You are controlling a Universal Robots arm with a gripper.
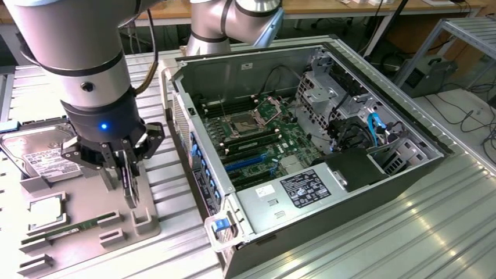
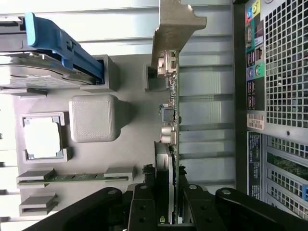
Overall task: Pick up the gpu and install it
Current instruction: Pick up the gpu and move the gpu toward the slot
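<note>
One gripper (image 2: 167, 204) pinches gpu (image 2: 172, 115) near memory stick (image 2: 77, 177).

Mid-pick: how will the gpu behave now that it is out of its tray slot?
Probably stiff: the gpu is a thin board held on edge above the grey tray. Likely end-heavy, with the metal bracket at one end, so it may tilt. Exposed components along its face look fragile.

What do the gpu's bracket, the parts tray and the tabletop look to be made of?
The gpu bracket: bare sheet metal by its look, with a pale matte silvery-beige finish, thin and bent at the end.
The parts tray: probably plastic, possibly printed. It is flat matte grey, with a fine layered texture on its raised block.
The tabletop: likely aluminium, being ribbed and silvery with a soft sheen.
</note>
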